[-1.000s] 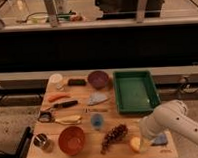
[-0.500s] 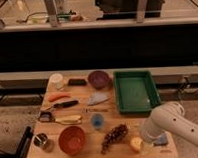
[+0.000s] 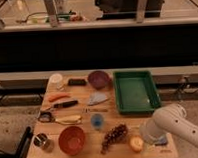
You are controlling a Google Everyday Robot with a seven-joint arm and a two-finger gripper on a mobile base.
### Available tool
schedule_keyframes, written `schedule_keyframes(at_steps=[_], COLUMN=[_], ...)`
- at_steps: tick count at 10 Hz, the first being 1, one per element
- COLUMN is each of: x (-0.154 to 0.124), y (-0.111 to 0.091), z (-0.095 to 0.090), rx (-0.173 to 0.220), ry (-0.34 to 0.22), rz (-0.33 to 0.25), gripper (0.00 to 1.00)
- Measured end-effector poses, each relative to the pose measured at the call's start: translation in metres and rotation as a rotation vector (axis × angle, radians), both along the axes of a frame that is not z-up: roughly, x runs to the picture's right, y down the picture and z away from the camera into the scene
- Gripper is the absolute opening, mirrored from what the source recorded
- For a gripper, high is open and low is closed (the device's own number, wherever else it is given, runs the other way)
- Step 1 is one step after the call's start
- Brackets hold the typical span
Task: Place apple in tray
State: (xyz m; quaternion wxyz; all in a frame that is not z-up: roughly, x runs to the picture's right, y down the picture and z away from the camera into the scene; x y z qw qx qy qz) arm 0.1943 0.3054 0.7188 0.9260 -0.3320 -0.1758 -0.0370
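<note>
Where a wooden table [image 3: 86, 155] fills the middle of the view, a dark wall and a railing run behind it, and my white arm [image 3: 177, 127] reaches in from the lower right corner, bent over the table's front right edge. Next in size is the tray [image 3: 136, 94], green and rectangular with a raised rim, lying at the back right of the table with nothing inside it. An orange-red bowl [image 3: 71, 140] sits near the front left, and a purple bowl [image 3: 98, 78] stands at the back, just left of the tray. A cluster of dark grapes [image 3: 114, 135] lies toward the front, between the orange-red bowl and the apple. A pale blue cloth [image 3: 97, 98] rests near the centre, with a black-handled knife [image 3: 66, 103] and a carrot [image 3: 58, 96] to its left. A yellowish banana [image 3: 68, 119] lies in front of the knife. A white cup [image 3: 56, 79] stands at the back left, a small blue cup [image 3: 97, 120] in the middle, and a metal cup [image 3: 41, 141] at the front left. The apple [image 3: 136, 143], small, round and yellow-orange, sits on the table near the front right edge, well apart from the tray and outside it. My gripper [image 3: 147, 137] hangs low just beside the apple on its right; my own wrist hides it, so I cannot tell whether it is spread or closed, or whether it touches the fruit
</note>
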Motion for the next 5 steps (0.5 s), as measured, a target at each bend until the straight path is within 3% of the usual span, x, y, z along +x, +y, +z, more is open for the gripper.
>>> schedule_keyframes(at_steps=[5], x=[-0.0053], y=[0.0093], z=[0.0062], rx=[-0.006], ry=[-0.031], rz=[-0.035], gripper=[0.80])
